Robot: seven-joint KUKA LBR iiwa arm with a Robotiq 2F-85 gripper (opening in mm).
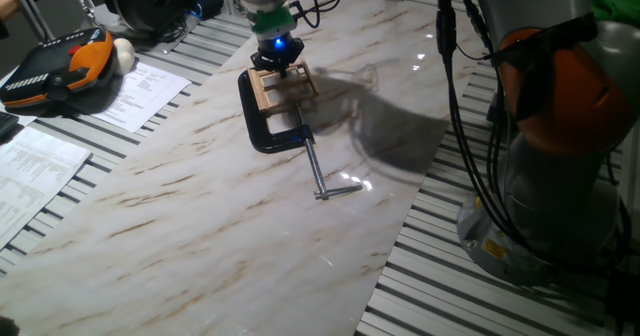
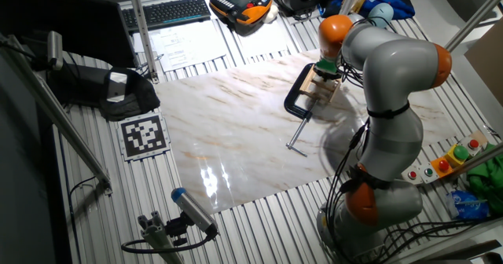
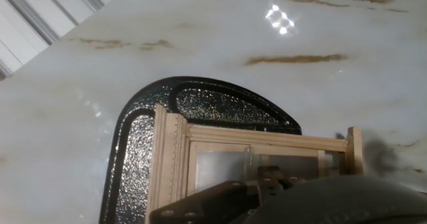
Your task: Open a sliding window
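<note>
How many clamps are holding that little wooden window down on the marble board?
1. A single black C-clamp lies flat on the marble board, its jaw around the sliding window just under the robot's hand, and its screw handle points away from the window. Another behind the arm could be hidden.

window (image 3: 253, 143): light wood | clamp (image 3: 137, 144): speckled black | tabletop (image 1: 200, 196): white marble, brown veins

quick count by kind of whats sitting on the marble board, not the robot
wooden window frame: 1
black metal clamp: 1
total: 2
</note>
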